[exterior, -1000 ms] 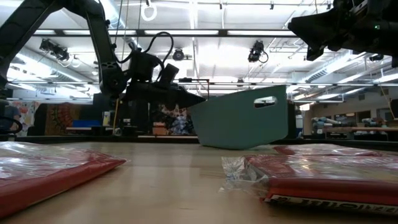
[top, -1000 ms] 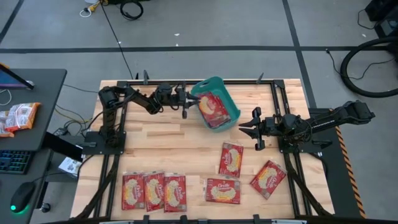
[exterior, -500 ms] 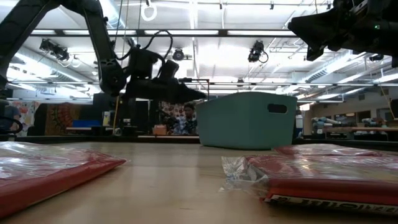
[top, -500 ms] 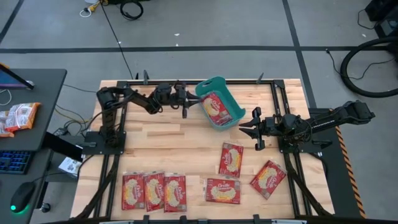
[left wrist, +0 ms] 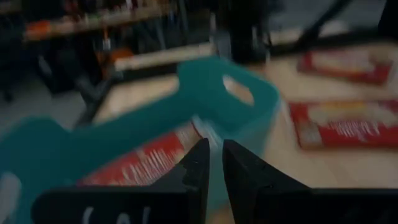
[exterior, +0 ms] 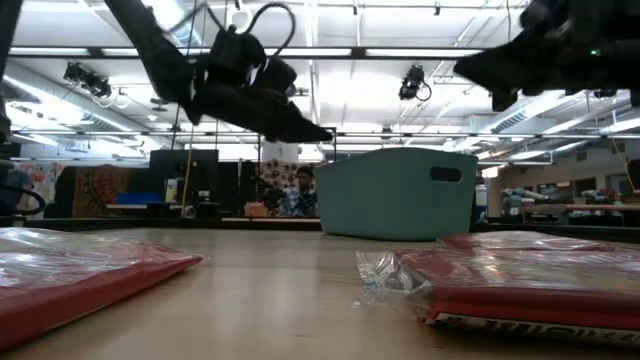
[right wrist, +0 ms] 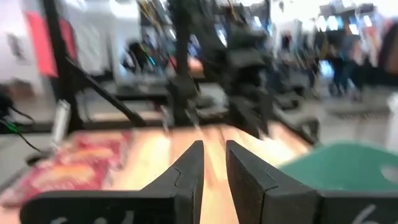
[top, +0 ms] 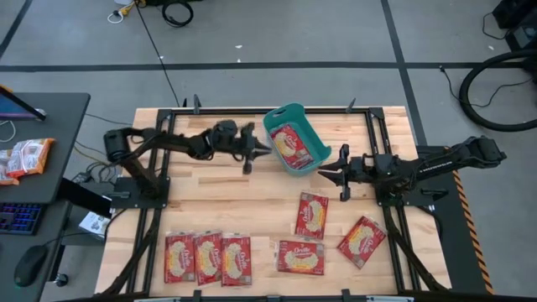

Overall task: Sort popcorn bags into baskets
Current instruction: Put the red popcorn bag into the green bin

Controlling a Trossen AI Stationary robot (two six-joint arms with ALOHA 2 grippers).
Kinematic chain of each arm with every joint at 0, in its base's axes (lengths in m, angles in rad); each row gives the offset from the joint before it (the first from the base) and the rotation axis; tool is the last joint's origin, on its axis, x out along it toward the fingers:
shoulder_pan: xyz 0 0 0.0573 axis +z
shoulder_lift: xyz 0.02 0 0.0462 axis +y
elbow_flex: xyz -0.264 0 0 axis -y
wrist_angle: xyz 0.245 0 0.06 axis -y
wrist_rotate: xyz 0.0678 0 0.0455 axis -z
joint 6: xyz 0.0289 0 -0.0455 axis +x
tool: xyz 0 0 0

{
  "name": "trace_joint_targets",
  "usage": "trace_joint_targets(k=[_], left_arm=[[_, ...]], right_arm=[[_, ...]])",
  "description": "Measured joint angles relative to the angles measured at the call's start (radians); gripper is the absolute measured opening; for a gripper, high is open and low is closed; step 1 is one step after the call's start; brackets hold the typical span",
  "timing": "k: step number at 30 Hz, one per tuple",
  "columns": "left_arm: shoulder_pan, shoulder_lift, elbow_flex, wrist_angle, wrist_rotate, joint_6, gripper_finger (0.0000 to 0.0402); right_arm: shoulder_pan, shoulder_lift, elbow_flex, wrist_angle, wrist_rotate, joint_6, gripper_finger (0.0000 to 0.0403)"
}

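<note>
The teal basket (top: 272,125) stands flat on its base at the table's far middle, with one red popcorn bag (top: 291,145) lying inside it. Several more popcorn bags lie flat on the table: three in a row near the front left (top: 207,257) and three toward the front right (top: 311,214). My left gripper (top: 267,152) hovers shut just left of the basket and points at its left wall (left wrist: 205,81). My right gripper (top: 325,172) hovers shut just right of and nearer than the basket, above the table.
Black rail frames run along both sides of the table (top: 147,210). An orange-and-white snack packet (top: 25,158) lies on the desk off the table's left. Bare wood shows between the basket and the loose bags (top: 235,201).
One second ago my left gripper held the basket tipped up by its left rim. The basket has dropped back flat on its base with the bag still inside. My left gripper has come off the rim, risen, and shifted slightly toward the near edge.
</note>
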Motion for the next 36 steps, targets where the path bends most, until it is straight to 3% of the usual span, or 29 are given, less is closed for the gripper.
trace_joint_targets(k=[6, 13, 19, 25, 31, 36], left_arm=[[-0.124, -0.082, 0.0, -0.294, -0.213, -0.079, 0.0059], [-0.273, -0.1, 0.001, -0.525, -0.318, -0.221, 0.0102], [-0.401, -0.103, 0.001, -0.702, -0.296, -0.4, 0.0135], [-0.511, -0.103, 0.001, -0.74, -0.332, -0.474, 0.0137], [-0.535, -0.103, 0.061, -0.752, -0.5, -0.474, 0.0137], [-0.547, -0.142, 0.129, -0.765, -0.544, -0.375, 0.0137]], right_arm=[[-0.02, 0.042, 0.129, -0.338, 0.096, 0.065, 0.0073], [-0.021, 0.118, 0.14, -0.307, 0.144, 0.069, 0.0073], [-0.021, 0.132, 0.14, -0.261, 0.144, 0.021, 0.0073], [-0.006, 0.137, 0.141, -0.268, 0.101, 0.007, 0.0073], [0.066, 0.222, 0.231, -0.441, 0.082, 0.032, 0.0073], [0.156, 0.329, 0.331, -0.603, 0.037, 0.012, 0.0073]])
